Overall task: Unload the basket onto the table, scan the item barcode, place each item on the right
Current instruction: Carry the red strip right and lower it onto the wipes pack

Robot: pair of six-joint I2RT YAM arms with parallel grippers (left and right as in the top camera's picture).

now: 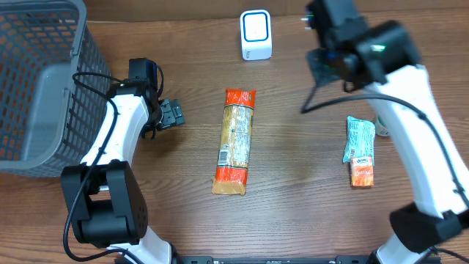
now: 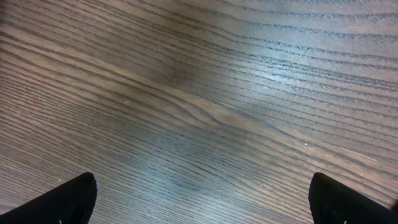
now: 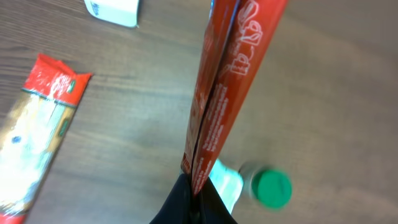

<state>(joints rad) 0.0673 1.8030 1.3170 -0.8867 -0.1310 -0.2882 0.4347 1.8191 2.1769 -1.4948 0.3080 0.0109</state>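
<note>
Between jaws of the right gripper (image 3: 194, 190): flat red plastic packet (image 3: 227, 81), clamped edge-on | left gripper (image 2: 202, 196): jaws wide, empty | step: presenting packet | next: turn barcode toward white boxy scanner (image 3: 115, 9) ahead-left of jaws

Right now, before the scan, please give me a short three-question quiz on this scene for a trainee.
1. True or false: the left gripper is shut on the pasta packet.
2. The right gripper holds: A) a red packet, B) the pasta packet, C) nothing.
3. Near which arm does the basket stand?
Key: 1 false, it is open and empty; 2 A; 3 the left arm.
</note>
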